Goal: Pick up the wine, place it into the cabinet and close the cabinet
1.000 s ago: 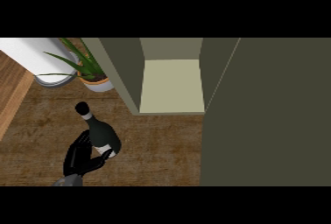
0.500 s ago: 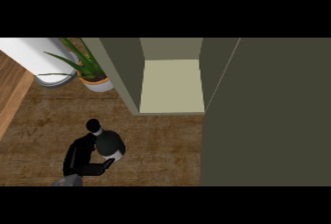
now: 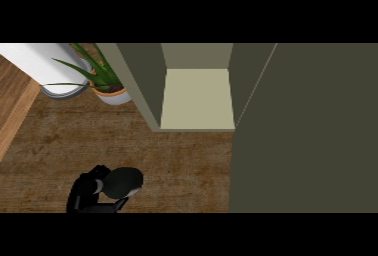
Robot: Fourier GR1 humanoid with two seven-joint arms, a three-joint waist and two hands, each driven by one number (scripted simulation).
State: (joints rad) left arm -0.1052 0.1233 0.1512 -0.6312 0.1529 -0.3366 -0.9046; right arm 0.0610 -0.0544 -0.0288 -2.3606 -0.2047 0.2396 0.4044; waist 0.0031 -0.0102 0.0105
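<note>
- Countertop (image 3: 177, 155) of mottled brown wood grain fills the lower half of the head view; a white cylinder (image 3: 46, 67) and a potted plant (image 3: 105, 82) with long green blades stand at the far left, toward ten o'clock.
- Left hand (image 3: 87, 192), black, sits low at seven o'clock, fingers curled round the wine (image 3: 122, 182), a dark, rounded bottle seen almost end-on, so its long axis appears to run roughly up toward the camera.
- Cabinet (image 3: 196, 100) stands open at twelve to one o'clock from the bottle, well apart: matte olive walls, a pale flat shelf inside.
- Cabinet door (image 3: 306, 130), a broad olive slab, hangs open at the right, from one to five o'clock.
- Right hand does not show; the left is plainly the one placed to carry the bottle up and rightward.
</note>
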